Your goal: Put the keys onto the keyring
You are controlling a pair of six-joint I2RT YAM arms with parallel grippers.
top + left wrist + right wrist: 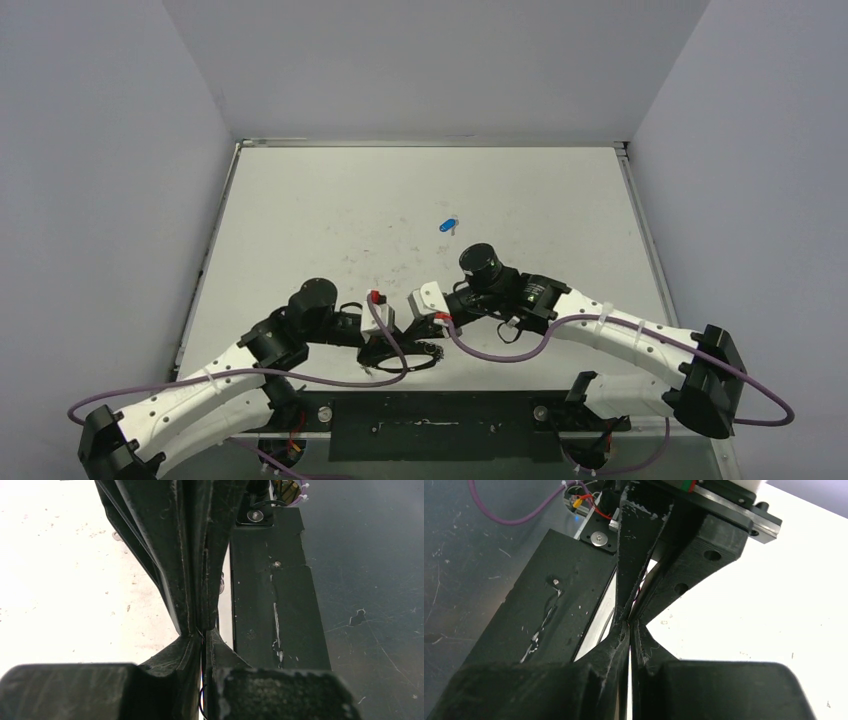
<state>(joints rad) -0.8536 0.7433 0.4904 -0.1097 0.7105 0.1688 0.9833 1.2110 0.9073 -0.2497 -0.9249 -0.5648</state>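
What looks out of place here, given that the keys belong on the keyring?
One blue key lies alone in the middle of the table, well apart from the keyring at the near edge.

I count one blue key (448, 225) far out, one keyring (422, 356) near, two arms (200, 390) and one table (330, 210).

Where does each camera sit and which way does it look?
Top external: above and behind, looking down at table, blue key, left arm, right arm.
Left wrist: on the left arm, looking past left gripper at right gripper.
Right wrist: on the right arm, looking past right gripper at left.
Both wrist views share grippers tip to tip and the black base plate.
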